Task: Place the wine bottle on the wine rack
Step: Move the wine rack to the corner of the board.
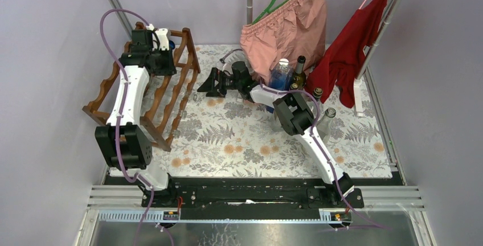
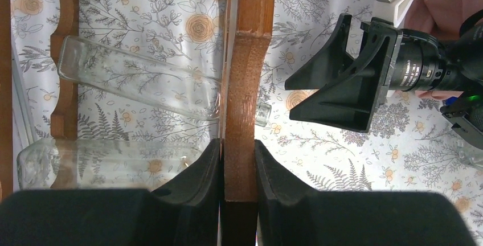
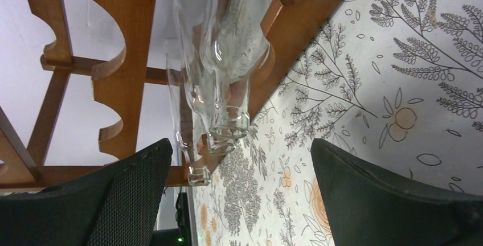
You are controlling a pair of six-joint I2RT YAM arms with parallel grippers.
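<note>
The reddish-brown wine rack (image 1: 179,95) stands at the table's left. In the left wrist view, clear glass wine bottles (image 2: 136,83) lie across its rails, one (image 2: 108,163) closer to the camera. My left gripper (image 2: 238,149) is shut on a lengthwise wooden rail (image 2: 248,58) of the rack, at the rack's far end (image 1: 152,58). My right gripper (image 1: 206,83) hovers just right of the rack, open and holding nothing. In the right wrist view its jaws (image 3: 242,183) stand wide apart facing the bottle necks (image 3: 230,123) that stick out past the scalloped rail (image 3: 114,58).
Several upright bottles stand at the back right, among them a blue one (image 1: 281,72), a dark one (image 1: 298,68) and a clear one (image 1: 326,122). Pink shorts (image 1: 287,27) and a red cloth (image 1: 353,46) hang behind them. Grey walls close in both sides.
</note>
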